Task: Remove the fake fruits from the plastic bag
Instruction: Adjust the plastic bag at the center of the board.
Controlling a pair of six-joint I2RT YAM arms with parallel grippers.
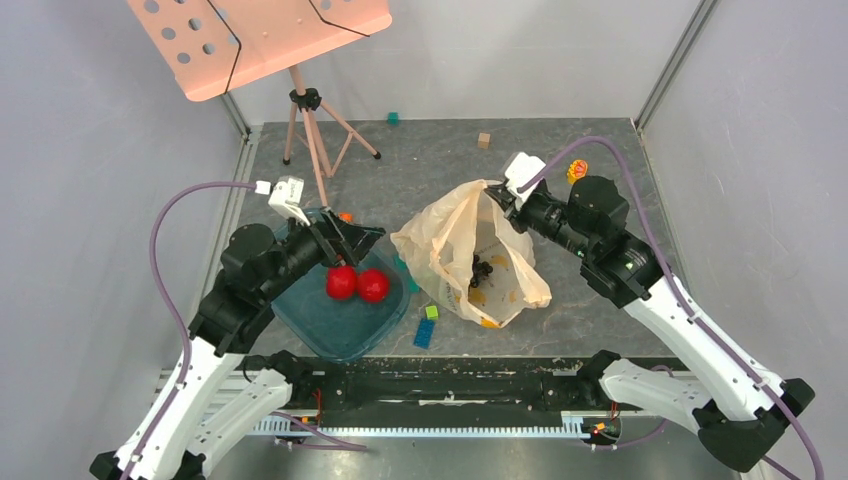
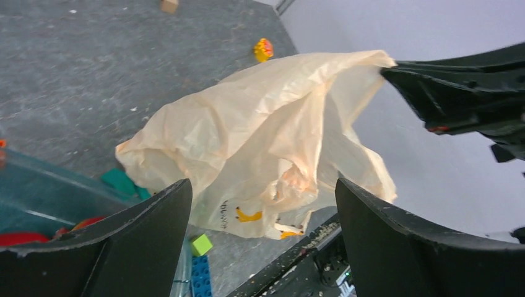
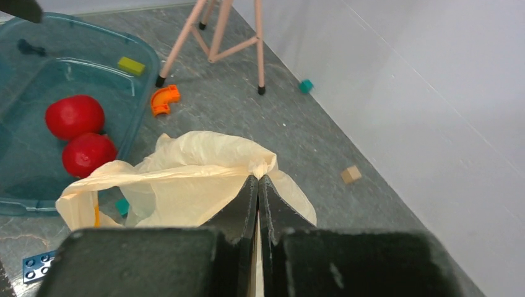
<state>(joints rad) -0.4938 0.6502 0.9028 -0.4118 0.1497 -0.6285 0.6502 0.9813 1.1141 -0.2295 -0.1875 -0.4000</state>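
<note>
With right gripper clamped on the rim of the plastic bag and left gripper spread empty above the two red apples in the teal tray, probably risked thin film slipping or tearing, collapsing over the grapes deep inside.

No legible txt; print on plastic bag too blurry to read
</note>
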